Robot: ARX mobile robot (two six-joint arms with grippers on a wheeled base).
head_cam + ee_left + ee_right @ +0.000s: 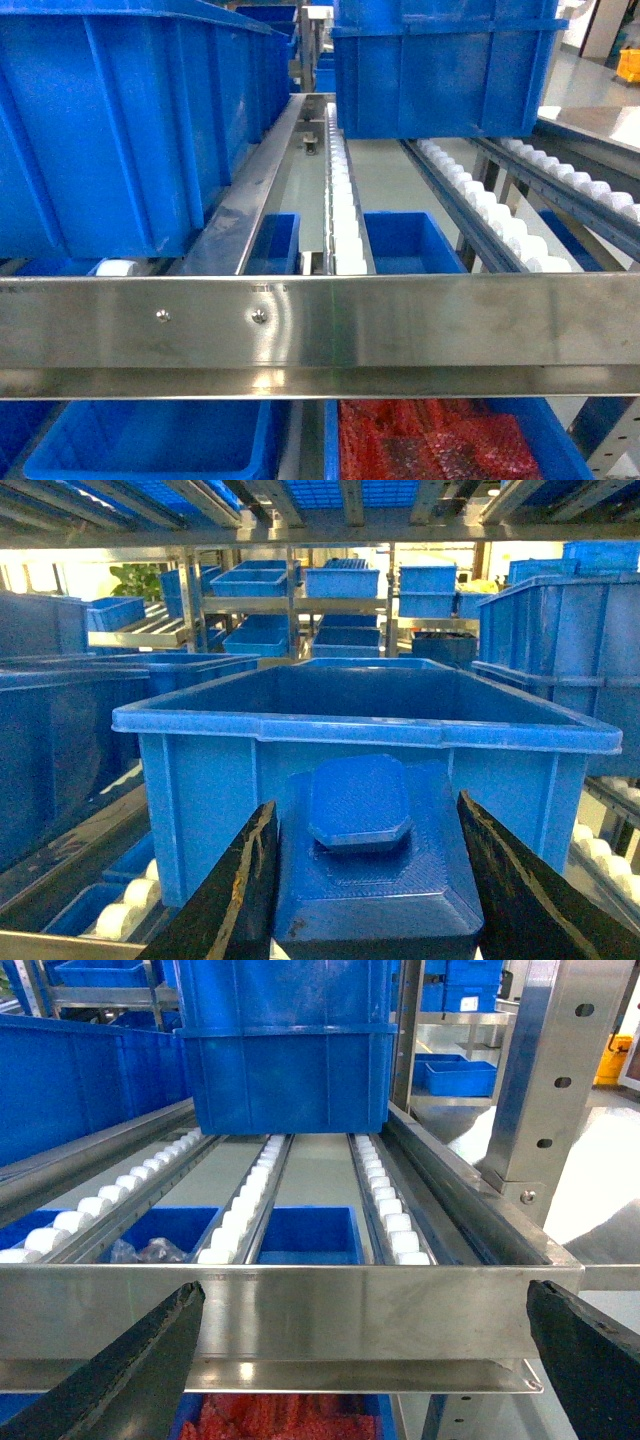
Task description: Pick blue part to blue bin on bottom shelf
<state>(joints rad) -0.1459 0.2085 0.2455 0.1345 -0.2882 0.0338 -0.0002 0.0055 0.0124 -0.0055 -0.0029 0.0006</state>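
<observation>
The left gripper (370, 880) holds the blue part (372, 865) between its jaws before a bin (365, 720), mid-carry, and must next descend to the bottom shelf bin (150, 440); the right gripper (360, 1360) gapes empty.

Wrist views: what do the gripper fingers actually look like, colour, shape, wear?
Left gripper: two black fingers that taper to a point, matte, with pale scuffs and scratches along the inner edges. Right gripper: two dark grey to black fingers with a rough, grainy surface and rounded tips. No cables, labels or markings show in either wrist view. Neither arm appears in the head view.
</observation>
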